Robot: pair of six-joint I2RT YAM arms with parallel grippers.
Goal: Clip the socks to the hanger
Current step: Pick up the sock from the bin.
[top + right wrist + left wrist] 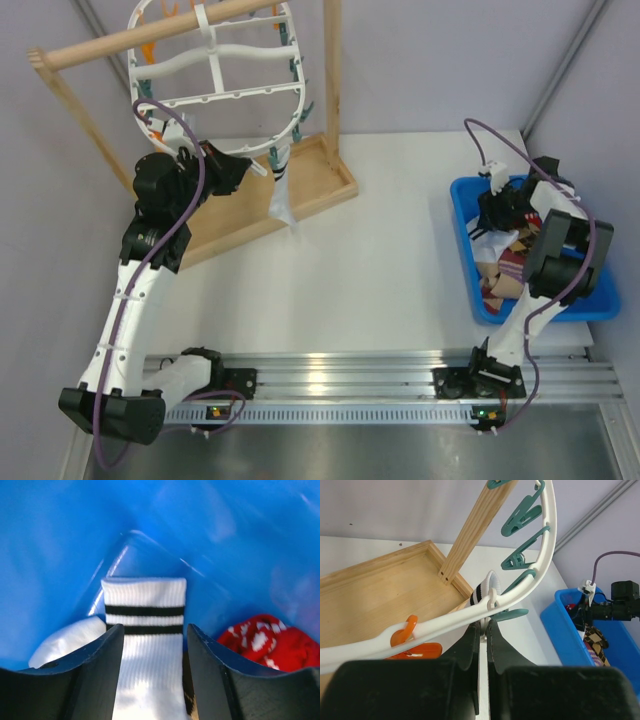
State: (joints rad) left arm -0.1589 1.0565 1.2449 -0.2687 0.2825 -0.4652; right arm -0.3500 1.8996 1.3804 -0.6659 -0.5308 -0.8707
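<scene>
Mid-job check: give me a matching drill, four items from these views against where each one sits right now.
1. white banded sock in the blue bin
2. red sock
3. orange clip
4. hanging sock

A. hooked on the hanger rim
B. between the open right jaws
C. dangling below the hanger
D. in the blue bin, outside the right jaws

Pairs: 1-B, 2-D, 3-A, 4-C.
</scene>
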